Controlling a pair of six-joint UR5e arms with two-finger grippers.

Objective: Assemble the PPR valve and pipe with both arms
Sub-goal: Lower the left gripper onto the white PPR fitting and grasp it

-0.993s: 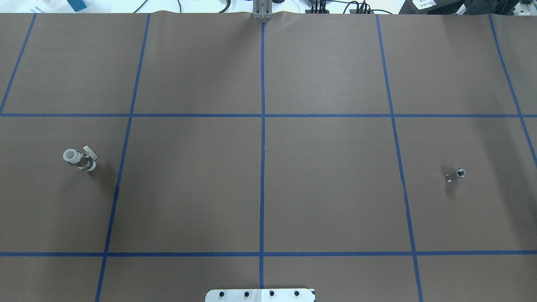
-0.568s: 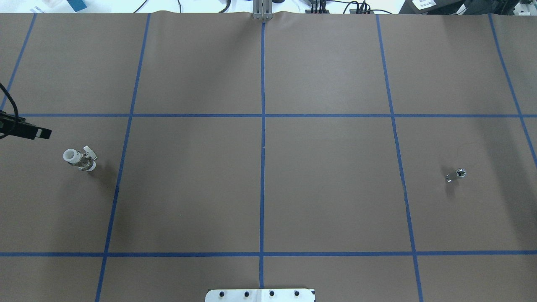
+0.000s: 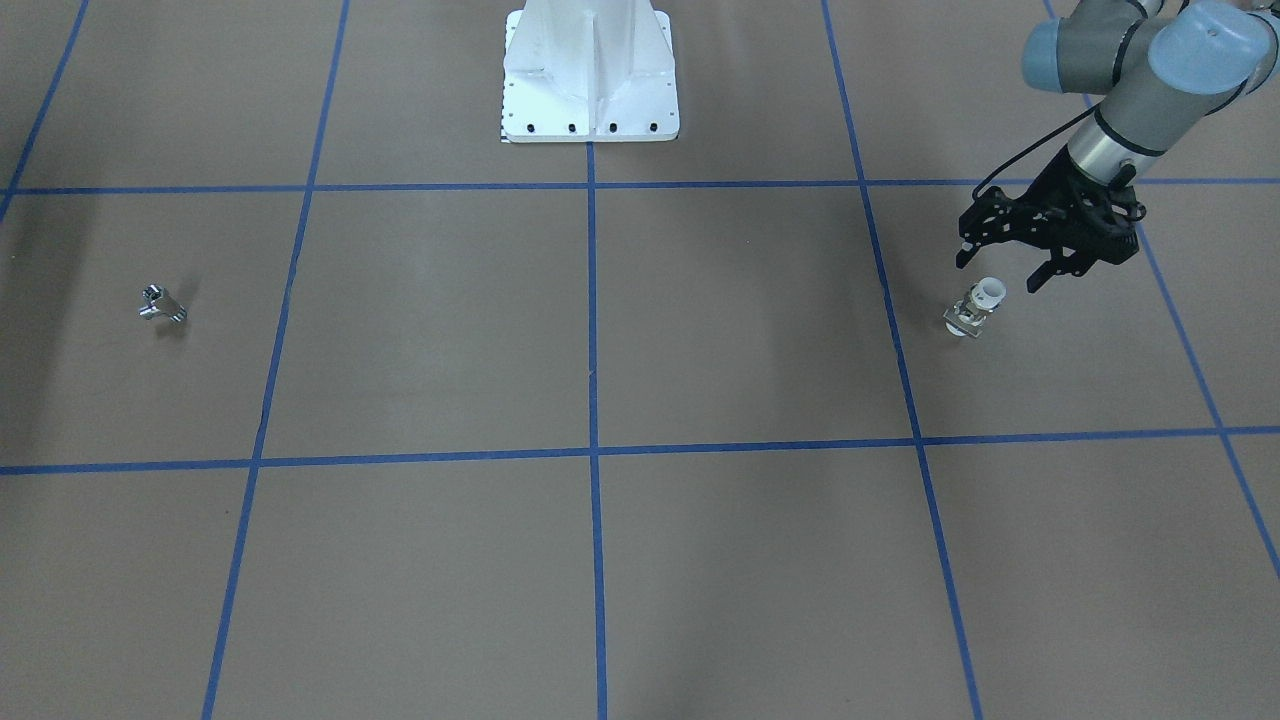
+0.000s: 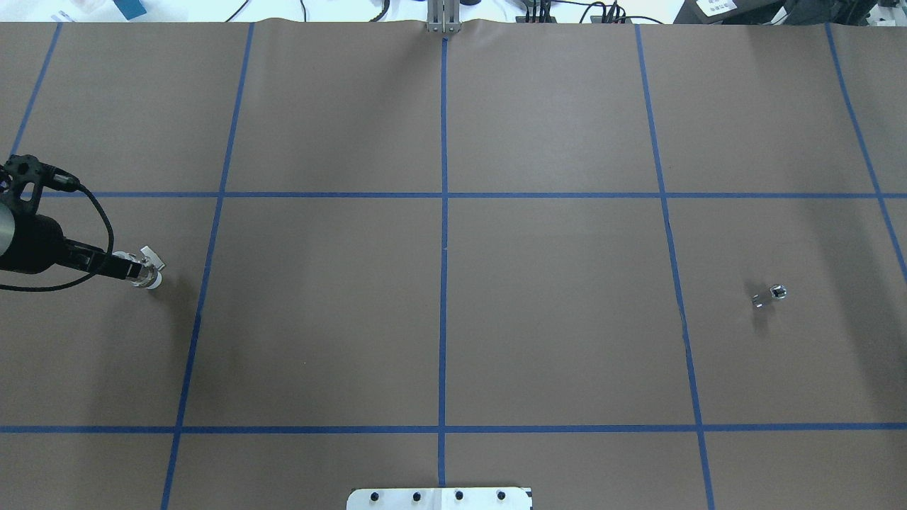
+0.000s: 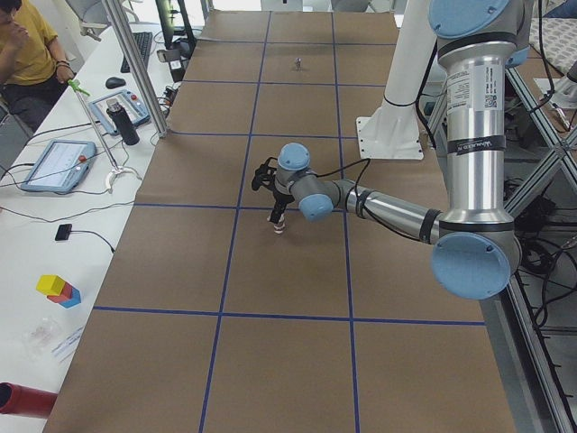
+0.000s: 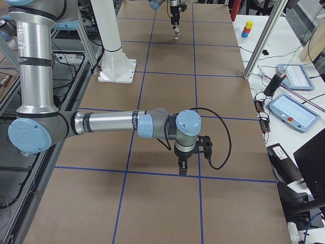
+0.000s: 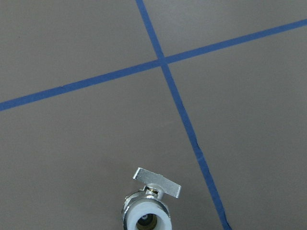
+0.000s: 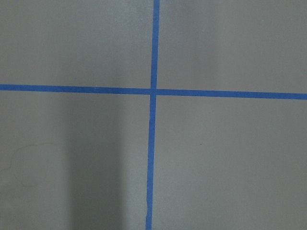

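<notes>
PPR valve [image 3: 975,308], seemingly between spread fingers [image 3: 963,260]

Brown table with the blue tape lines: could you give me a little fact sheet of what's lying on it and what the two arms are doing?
Surface: brown paper-covered table marked into squares with blue tape
Robot's left side: stubby silvery PPR valve with white ring end and flat lever tab, standing upright
Robot's right side: tiny chrome T-shaped pipe, lying alone
Left arm: black two-finger left gripper open, poised over the valve's top, not gripping it
Right arm: right gripper pointing down over bare paper; open or shut unclear
Assembly: not begun, parts far apart
</notes>
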